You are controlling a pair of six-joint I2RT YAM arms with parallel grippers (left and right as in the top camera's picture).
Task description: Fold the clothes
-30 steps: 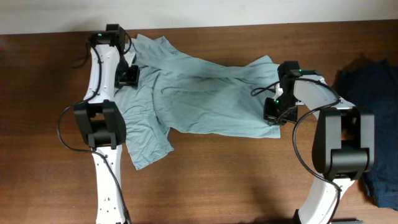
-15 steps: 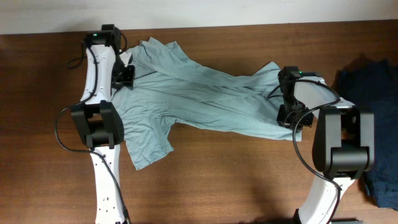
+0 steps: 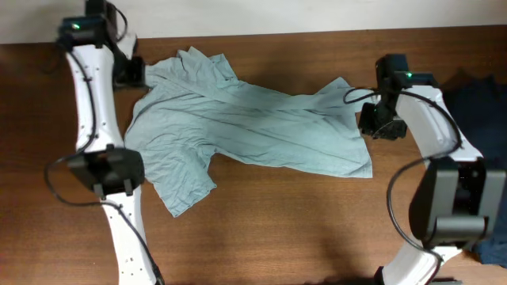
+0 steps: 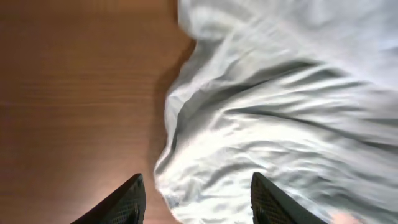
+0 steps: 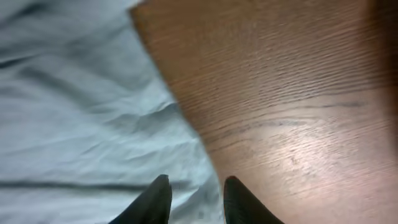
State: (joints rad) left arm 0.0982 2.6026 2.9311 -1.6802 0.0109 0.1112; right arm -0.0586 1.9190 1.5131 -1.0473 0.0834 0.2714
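Plain pale T-shirt (image 3: 261, 131) (thin, wrinkled) lies spread on table (image 3: 317, 229).

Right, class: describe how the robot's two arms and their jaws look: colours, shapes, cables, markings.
Both the left arm and the right arm have white rounded links joined by boxy black joint housings. Thin black cables loop alongside each. A small green light glows near each wrist. The jaws are black, tapering and matt. No lettering shows.
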